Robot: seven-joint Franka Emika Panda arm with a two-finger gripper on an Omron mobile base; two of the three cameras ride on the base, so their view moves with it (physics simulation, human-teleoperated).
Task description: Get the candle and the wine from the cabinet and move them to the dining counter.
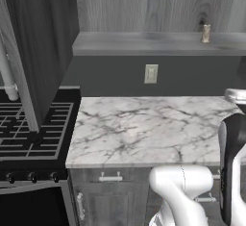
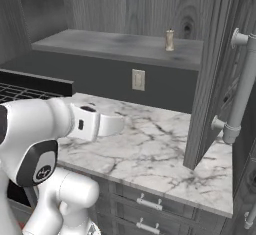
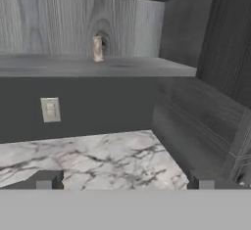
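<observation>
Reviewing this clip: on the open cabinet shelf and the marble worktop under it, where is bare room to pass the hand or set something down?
The cabinet shelf is bare from its stove-side end up to the candle, which stands alone toward the other end. The marble worktop is bare from the stove edge across to the open right door. No patch looks crowded.

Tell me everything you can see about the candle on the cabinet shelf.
The candle is a small, short beige-tan cylinder with a slightly darker top, looking waxy or stone-like. It stands upright on the grey wood-grain shelf of the open cabinet, near the back wall and in front of a dark knot in the wood. Nothing touches it but the shelf. Finer detail is too blurred to tell.
</observation>
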